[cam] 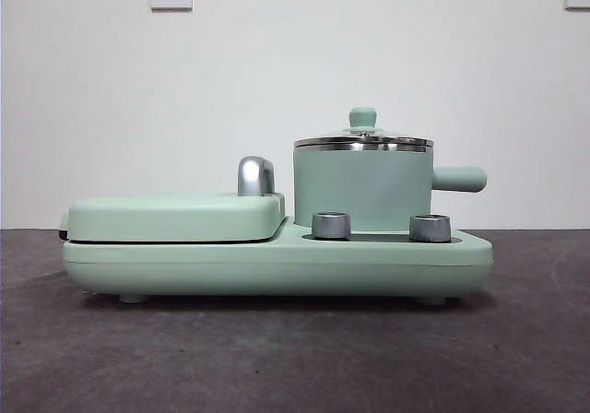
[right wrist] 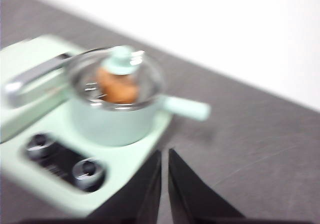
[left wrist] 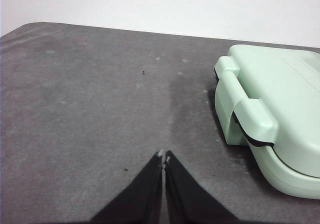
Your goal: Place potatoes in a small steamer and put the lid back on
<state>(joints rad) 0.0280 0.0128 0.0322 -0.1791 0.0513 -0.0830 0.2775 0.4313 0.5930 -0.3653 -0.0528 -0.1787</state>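
Note:
The mint-green steamer stands on the right of the appliance base, its side handle pointing right. The clear lid with its mint-green knob sits on the pot's rim. In the blurred right wrist view the orange-brown potato shows through the lid, inside the steamer. My right gripper is shut and empty, off to the pot's front right, apart from it. My left gripper is shut and empty over the bare table, beside the griddle end. Neither gripper shows in the front view.
The flat mint-green griddle with its chrome handle fills the left of the base; its hinged end shows in the left wrist view. Two steel control knobs sit in front of the pot. The grey table lies around.

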